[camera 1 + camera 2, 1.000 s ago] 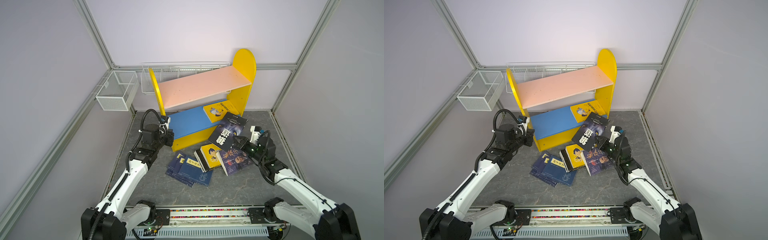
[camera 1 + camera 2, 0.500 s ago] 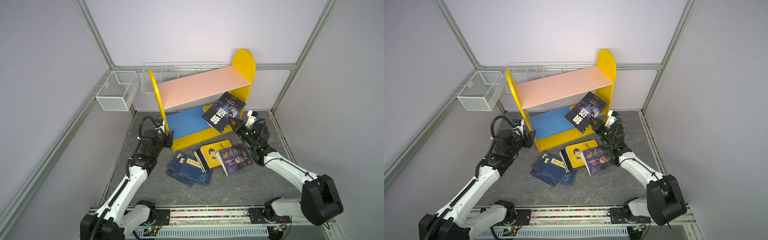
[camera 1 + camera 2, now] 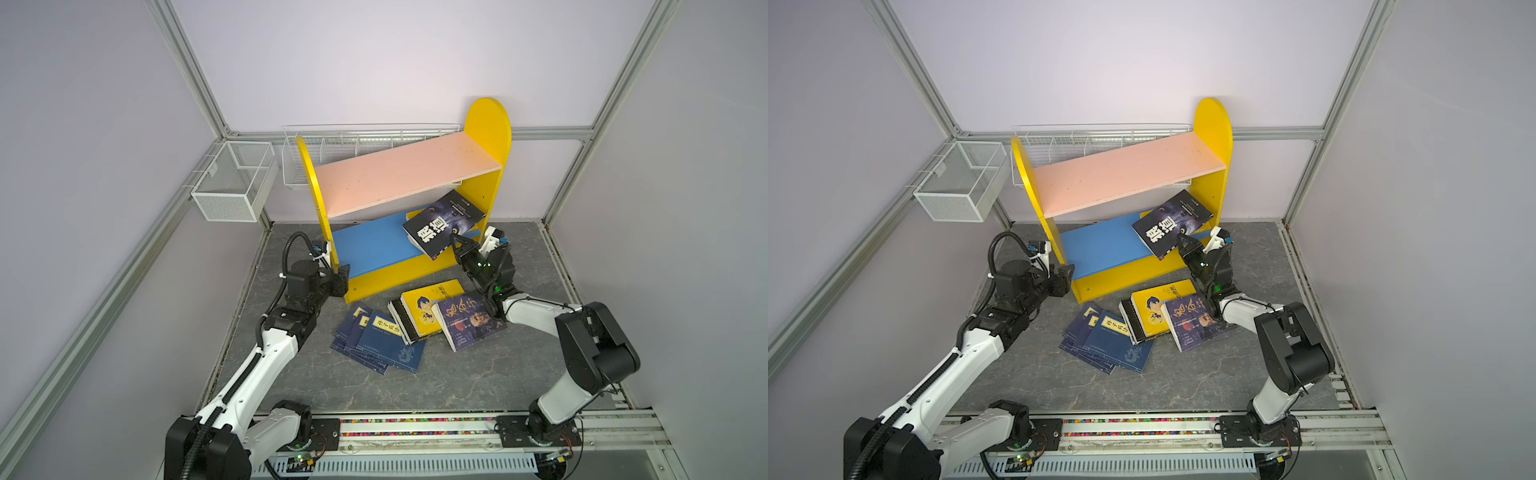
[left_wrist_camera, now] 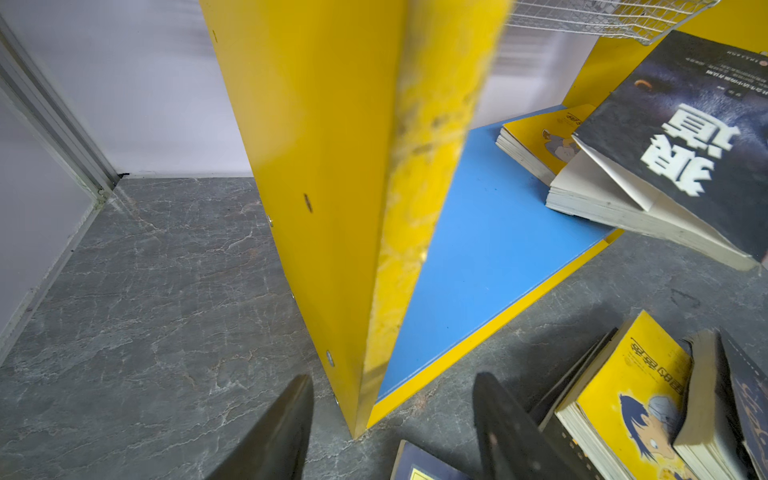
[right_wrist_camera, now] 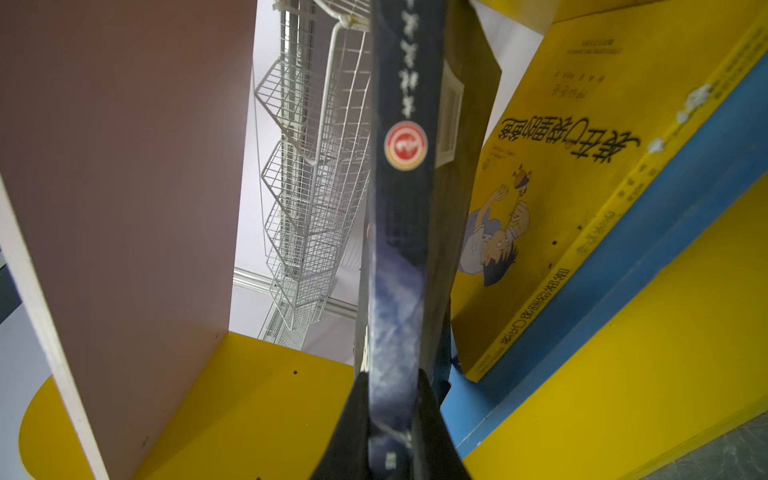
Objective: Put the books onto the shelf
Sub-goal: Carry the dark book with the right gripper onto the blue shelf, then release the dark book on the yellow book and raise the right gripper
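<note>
The yellow shelf (image 3: 488, 124) has a pink upper board (image 3: 399, 174) and a blue lower board (image 3: 370, 245). My right gripper (image 3: 459, 245) is shut on the spine of a dark book (image 3: 442, 226), which slants over the right end of the blue board (image 5: 665, 232), partly over a yellow book (image 5: 561, 187) lying there. My left gripper (image 4: 394, 377) is open, its fingers (image 4: 291, 419) either side of the left side panel's (image 4: 332, 166) front bottom corner, not touching it. On the floor lie navy books (image 3: 382, 336), a yellow book (image 3: 424, 309) and a dark purple book (image 3: 469, 320).
A white wire basket (image 3: 232, 187) hangs on the left wall frame and a long one (image 3: 365, 141) runs behind the shelf. Aluminium frame posts (image 3: 187, 70) close in the cell. The arms' base rail (image 3: 415, 428) runs along the front of the grey floor (image 3: 415, 386).
My right gripper carried the dark book up from above the floor pile and in over the blue board. My left gripper opened at the shelf's left panel and drew back slightly.
</note>
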{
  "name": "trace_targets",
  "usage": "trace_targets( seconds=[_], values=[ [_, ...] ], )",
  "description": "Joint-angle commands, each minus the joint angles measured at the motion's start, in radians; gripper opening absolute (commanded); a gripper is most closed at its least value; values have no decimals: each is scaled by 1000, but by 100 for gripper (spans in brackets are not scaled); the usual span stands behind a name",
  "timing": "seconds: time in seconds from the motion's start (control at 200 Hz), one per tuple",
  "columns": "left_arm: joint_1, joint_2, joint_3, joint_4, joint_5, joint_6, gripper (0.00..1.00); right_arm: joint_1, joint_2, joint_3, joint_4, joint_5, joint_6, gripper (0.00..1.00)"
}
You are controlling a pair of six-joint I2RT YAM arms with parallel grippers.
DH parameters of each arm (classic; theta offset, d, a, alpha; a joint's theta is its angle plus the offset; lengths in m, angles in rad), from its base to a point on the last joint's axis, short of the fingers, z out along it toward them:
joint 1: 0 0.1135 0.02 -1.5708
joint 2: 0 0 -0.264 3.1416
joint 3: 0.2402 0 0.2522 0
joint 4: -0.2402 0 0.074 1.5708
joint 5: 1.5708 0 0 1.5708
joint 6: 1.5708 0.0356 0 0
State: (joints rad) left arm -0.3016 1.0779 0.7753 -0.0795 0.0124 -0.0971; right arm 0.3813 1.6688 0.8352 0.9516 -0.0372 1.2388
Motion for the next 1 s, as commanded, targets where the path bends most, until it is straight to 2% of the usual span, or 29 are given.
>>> trace_targets(
  seconds=[0.0,0.345,0.71,0.76,0.85,0.995],
  values=[
    [-1,8,-3,13,17,-8,61,-3,9,37,98,65,32,6],
    [0,11,-12,18,15,-7,61,-4,125,190,27,122,31,7],
    [-1,10,-13,17,21,-7,61,21,197,329,-154,215,-26,11],
    [-2,10,-13,15,22,-7,61,28,205,340,-175,222,-20,19],
    [-1,8,-14,12,21,-7,62,40,223,352,-198,205,14,50],
    [-1,7,-14,14,19,-7,62,69,166,345,-360,238,4,73]
  ],
)
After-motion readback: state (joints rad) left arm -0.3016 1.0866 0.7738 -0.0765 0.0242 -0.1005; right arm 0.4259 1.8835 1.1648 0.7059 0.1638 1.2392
